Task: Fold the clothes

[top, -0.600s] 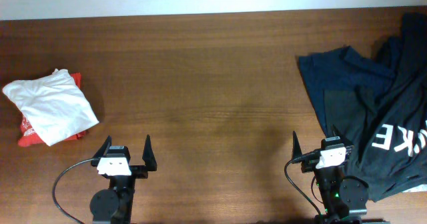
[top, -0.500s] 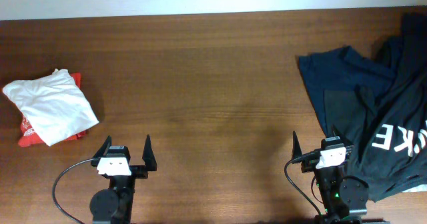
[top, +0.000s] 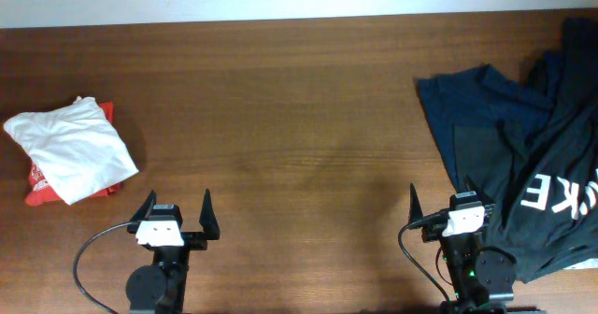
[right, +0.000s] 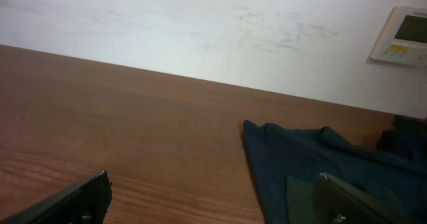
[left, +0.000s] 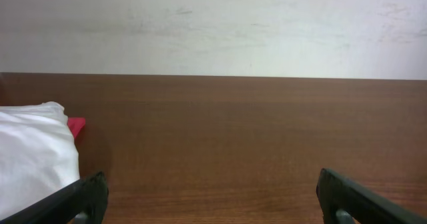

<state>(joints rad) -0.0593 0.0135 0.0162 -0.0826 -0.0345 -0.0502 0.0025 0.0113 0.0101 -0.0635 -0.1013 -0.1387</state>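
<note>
A heap of dark navy and black clothes [top: 523, 155] lies unfolded at the right of the table, one piece with white letters; it shows in the right wrist view [right: 320, 164]. A folded white garment [top: 70, 150] lies on a folded red one [top: 37, 188] at the left; both show in the left wrist view, the white one [left: 30, 151] over the red one [left: 76, 125]. My left gripper [top: 177, 208] is open and empty at the front edge, its fingers wide apart [left: 210, 197]. My right gripper [top: 439, 202] is open and empty [right: 213, 197], its right finger beside the dark heap.
The wooden table [top: 280, 118] runs back to a white wall [left: 213, 24]. A wall control panel [right: 400, 36] hangs at the far right. Both arm bases and a cable [top: 93, 249] sit at the front edge.
</note>
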